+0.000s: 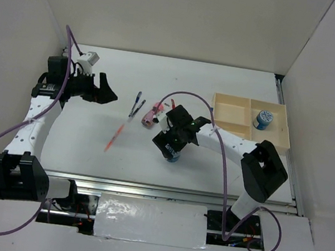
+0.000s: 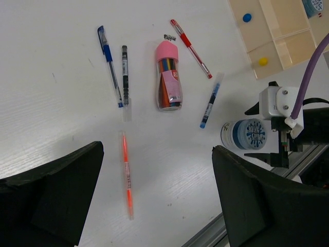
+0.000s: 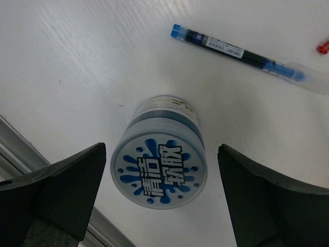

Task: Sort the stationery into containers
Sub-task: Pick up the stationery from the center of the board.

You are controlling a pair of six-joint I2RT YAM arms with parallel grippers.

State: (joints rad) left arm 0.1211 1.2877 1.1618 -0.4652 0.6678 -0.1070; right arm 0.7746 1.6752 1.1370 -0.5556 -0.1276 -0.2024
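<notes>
Since the right fingers (image 3: 72, 190) sit wide open around the blue-and-white jar (image 3: 158, 172) near the front edge of the surface (image 3: 77, 62), an off-centre squeeze could squirt it off; left fingers (image 2: 56, 190) open too, empty.

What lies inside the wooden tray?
A blue-and-white jar in the right compartment; the small blue piece and the yellow one are knobs on the tray's outer left side. An arm covers part of the tray's near wall.
</notes>
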